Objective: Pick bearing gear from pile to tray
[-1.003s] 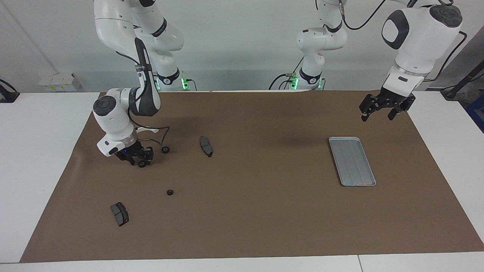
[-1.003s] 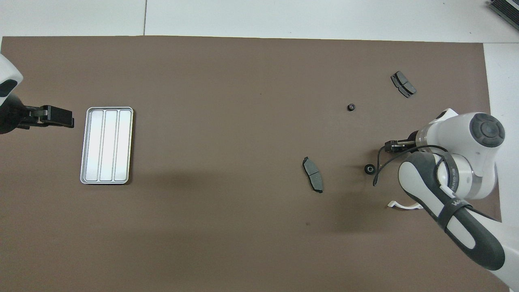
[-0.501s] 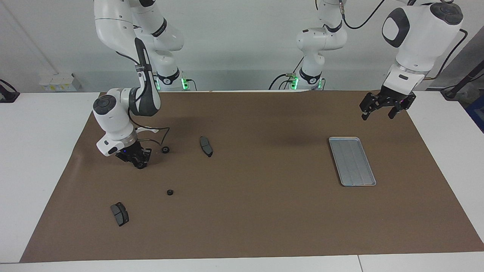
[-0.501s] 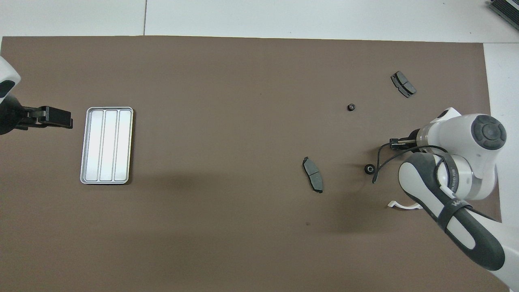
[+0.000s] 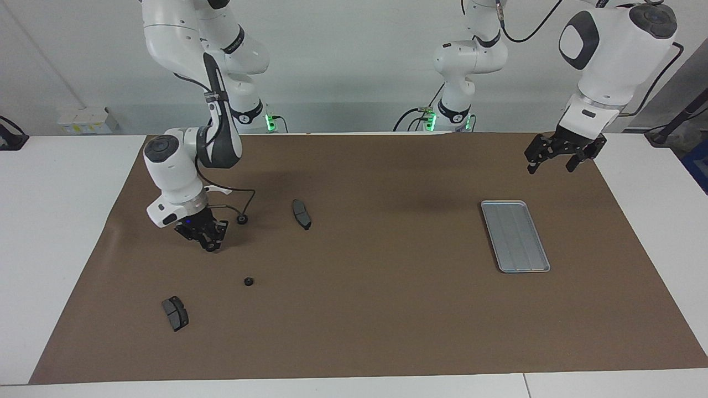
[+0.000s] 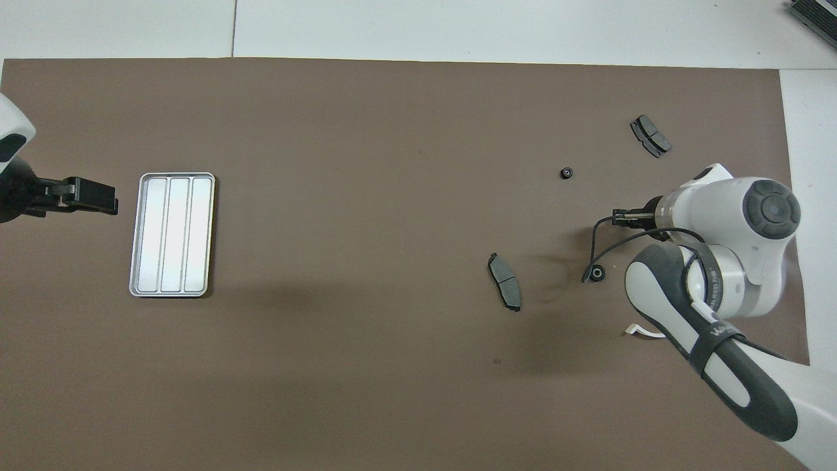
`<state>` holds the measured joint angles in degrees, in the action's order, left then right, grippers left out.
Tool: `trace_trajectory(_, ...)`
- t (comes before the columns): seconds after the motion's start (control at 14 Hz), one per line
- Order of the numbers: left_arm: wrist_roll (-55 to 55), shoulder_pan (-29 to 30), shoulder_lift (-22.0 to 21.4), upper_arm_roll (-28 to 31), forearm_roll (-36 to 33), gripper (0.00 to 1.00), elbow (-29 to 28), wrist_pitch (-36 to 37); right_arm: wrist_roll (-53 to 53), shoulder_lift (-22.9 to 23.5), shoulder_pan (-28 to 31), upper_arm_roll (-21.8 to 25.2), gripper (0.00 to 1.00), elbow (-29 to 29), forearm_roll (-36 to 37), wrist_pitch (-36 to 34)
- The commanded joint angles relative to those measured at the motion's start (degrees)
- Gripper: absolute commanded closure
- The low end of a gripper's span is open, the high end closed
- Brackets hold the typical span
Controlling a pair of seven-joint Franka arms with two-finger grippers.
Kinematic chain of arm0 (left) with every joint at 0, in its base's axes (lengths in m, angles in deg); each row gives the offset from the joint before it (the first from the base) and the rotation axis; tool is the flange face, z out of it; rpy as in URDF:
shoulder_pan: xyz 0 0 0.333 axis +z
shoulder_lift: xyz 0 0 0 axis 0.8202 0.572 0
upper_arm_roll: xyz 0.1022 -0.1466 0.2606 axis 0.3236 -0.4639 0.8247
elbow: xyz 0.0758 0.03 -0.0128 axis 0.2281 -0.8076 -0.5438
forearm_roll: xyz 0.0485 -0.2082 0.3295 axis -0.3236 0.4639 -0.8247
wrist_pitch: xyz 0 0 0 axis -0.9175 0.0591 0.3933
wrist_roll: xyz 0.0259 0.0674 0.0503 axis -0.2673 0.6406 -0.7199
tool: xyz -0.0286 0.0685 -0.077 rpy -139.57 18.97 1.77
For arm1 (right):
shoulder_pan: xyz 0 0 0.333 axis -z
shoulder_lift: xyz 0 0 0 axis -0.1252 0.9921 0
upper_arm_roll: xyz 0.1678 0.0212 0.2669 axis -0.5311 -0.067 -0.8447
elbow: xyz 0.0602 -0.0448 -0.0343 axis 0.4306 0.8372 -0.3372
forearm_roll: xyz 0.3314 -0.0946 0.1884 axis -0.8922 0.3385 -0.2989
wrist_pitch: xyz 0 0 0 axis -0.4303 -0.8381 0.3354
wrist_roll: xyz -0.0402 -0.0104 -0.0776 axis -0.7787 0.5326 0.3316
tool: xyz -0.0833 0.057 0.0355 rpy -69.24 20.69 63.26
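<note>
The pile lies scattered at the right arm's end of the brown mat: black gears (image 5: 241,219) (image 5: 249,282), two dark brake pads (image 5: 302,214) (image 5: 175,313) and a white half-ring (image 6: 644,331). My right gripper (image 5: 209,243) hangs just above the mat beside the nearer gear, shut on a small black gear (image 5: 211,248). In the overhead view this gripper (image 6: 619,218) shows only as dark tips. The silver ribbed tray (image 5: 514,235) (image 6: 173,234) lies empty toward the left arm's end. My left gripper (image 5: 557,161) (image 6: 91,196) waits open in the air beside the tray.
The brown mat (image 5: 387,309) covers most of the white table. A black cable (image 5: 243,199) loops through the air from the right arm to its gripper. Another gear (image 6: 566,173) and brake pad (image 6: 650,135) lie farther from the robots.
My right gripper closed on the gear that lay between its fingers and lifted it slightly off the mat, shifting a little toward the tray's end. The left arm barely moved.
</note>
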<state>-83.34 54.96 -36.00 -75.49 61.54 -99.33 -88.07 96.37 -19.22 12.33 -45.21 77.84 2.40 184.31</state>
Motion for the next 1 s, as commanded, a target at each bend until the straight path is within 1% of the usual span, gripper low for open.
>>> trace_trajectory(0.0, -0.07, 0.77, -1.34, -0.4, -0.6, 0.0, -0.68, 1.24, 9.21, -0.14, -4.94, -0.24, 1.0, -2.17, -1.41, -0.8)
trace_trajectory(0.14, -0.16, 0.85, -1.34, -0.31, -0.51, 0.0, -0.68, 0.98, 16.41, 0.04, -8.9, -0.15, 1.0, -4.63, -1.41, -2.46)
trace_trajectory(0.29, -0.16, 0.85, -1.17, -0.31, -0.51, 0.0, -0.77, 0.8, 23.63, 1.7, -13.2, -0.15, 1.0, -9.19, -1.24, -5.97)
trace_trajectory(0.43, -0.07, 0.94, -0.91, -0.31, -0.51, 0.0, -0.68, 0.19, 30.13, 2.67, -16.98, -0.15, 1.0, -12.54, -0.63, -8.88)
trace_trajectory(0.64, 2.2, 1.38, -0.73, -0.4, -0.51, 0.0, -1.12, -1.57, 36.65, 4.6, -21.12, -0.15, 1.0, -16.14, -0.54, -11.07)
trace_trajectory(0.93, 2.13, 2.17, -0.03, -0.31, -0.51, 0.0, -1.21, -3.5, 46.31, 11.8, -27.19, 0.02, 1.0, -26.68, 0.43, -15.64)
